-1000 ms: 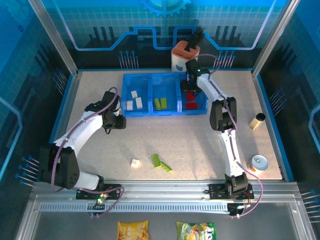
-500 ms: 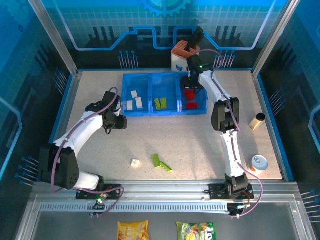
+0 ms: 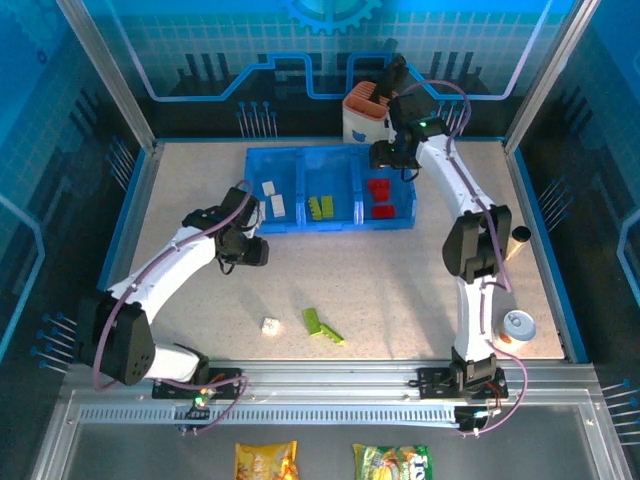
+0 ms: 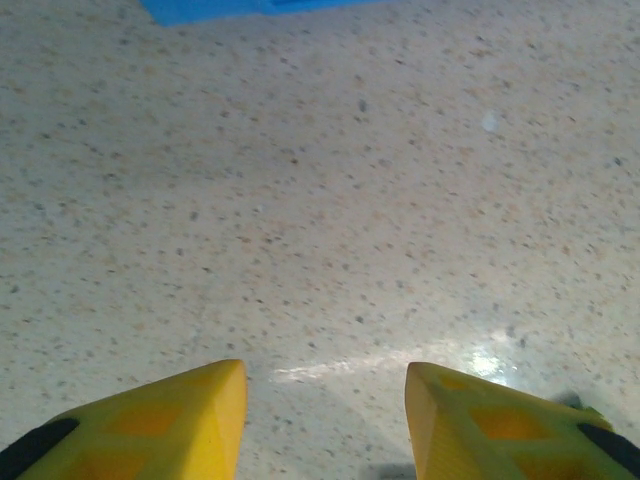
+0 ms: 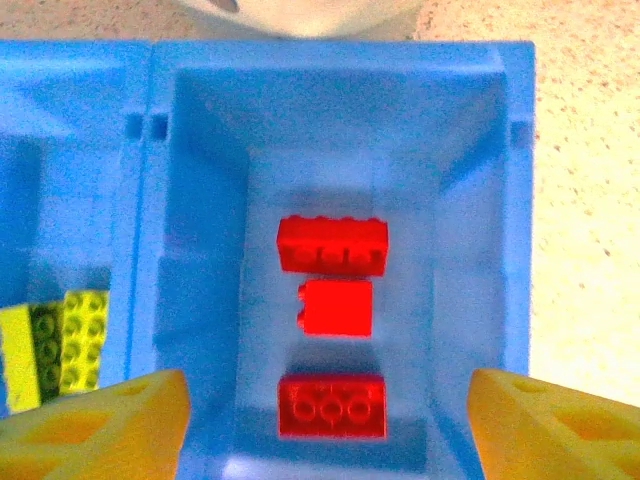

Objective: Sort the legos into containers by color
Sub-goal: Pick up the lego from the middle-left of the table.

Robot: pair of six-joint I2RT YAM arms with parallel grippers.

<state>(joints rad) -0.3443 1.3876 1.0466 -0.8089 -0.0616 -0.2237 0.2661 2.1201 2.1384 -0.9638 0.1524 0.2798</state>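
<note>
Hovering over three red bricks in the right compartment, right fingers spread wide, empty; left fingers apart, empty, above the desk.

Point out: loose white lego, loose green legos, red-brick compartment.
loose white lego [image 3: 270, 325], top external, its centre.
loose green legos [image 3: 312, 320], top external, upper brick.
red-brick compartment [image 5: 472, 150], right wrist, right inner wall.

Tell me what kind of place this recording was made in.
Probably a purpose-built robot test cell, not a home: aluminium frame posts, blue circuit-patterned wall panels, and a speckled table with a slotted mounting rail.
</note>
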